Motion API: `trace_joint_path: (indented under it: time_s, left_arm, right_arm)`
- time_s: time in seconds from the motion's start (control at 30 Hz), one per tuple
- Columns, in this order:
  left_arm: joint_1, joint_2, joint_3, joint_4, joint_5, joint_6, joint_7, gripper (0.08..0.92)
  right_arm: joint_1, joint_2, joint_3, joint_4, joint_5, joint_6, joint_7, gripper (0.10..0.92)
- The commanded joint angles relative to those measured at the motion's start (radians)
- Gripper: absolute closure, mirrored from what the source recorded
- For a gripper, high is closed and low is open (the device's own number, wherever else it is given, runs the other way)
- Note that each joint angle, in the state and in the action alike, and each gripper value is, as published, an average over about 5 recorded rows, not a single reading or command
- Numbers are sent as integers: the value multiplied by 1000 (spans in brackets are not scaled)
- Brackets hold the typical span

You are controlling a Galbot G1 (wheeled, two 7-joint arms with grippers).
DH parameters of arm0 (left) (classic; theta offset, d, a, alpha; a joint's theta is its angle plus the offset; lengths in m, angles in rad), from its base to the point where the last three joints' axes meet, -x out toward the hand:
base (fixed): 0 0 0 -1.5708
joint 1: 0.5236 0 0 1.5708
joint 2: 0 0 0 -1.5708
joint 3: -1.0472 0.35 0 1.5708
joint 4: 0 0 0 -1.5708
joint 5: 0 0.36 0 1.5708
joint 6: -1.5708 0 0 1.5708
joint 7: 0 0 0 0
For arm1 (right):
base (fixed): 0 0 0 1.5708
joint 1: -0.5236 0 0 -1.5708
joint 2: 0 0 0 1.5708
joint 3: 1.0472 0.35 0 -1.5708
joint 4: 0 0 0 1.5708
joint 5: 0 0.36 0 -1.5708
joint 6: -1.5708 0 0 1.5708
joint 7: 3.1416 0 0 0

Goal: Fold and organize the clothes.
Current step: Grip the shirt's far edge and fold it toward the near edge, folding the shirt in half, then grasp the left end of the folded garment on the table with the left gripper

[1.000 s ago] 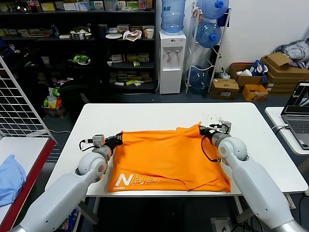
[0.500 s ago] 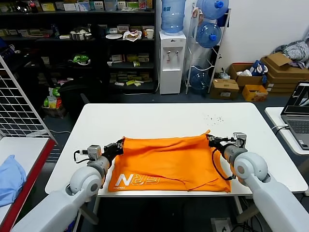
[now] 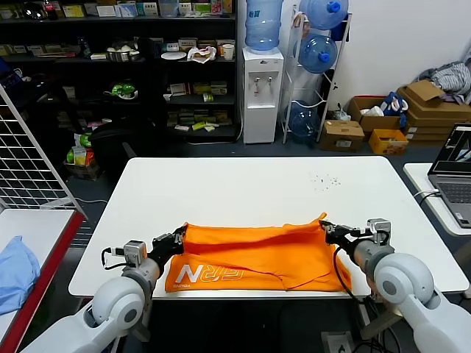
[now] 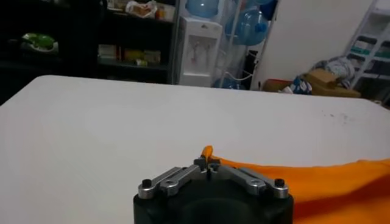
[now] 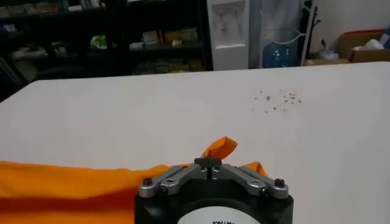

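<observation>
Orange T-shirt [image 3: 254,255] lies on the near half of the white table [image 3: 250,184], folded over itself into a wide band, with white lettering [image 3: 210,274] showing on the lower layer close to the table's front edge. From the head view, the left gripper [image 3: 179,240] is at the left upper corner of the fold and the right gripper [image 3: 329,232] is at the right upper corner, both low over the table. This view does not show clearly how the fingers stand. The 2 wrist views give this detail: in the left wrist view the left gripper [image 4: 208,167] has its fingers closed together on a small point of orange fabric [image 4: 317,182], and in the right wrist view the right gripper [image 5: 209,163] is pinched on a raised orange corner [image 5: 220,147] in the same way. The right wrist view also shows small dark specks [image 5: 275,98] on the table beyond the shirt. The head view alone shows a light blue cloth [image 3: 15,271] on another table at the robot's left and a laptop [image 3: 454,170] at its right.
</observation>
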Motion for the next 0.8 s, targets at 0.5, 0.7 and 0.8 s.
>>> trace_joint_path:
  time_s: [0.5, 0.7, 0.8]
  left_arm:
    - [205, 4, -107, -15, 64, -4, 32, 595]
    - [214, -39, -109, 29, 80, -20, 37, 421]
    - [212, -54, -108, 43, 80, -25, 39, 335]
  right_arm:
    - [-205, -4, 158, 101, -21, 1, -33, 491]
    - [-221, 8, 163, 103, -31, 5, -32, 318]
    - [-221, 11, 163, 102, -32, 4, -29, 231]
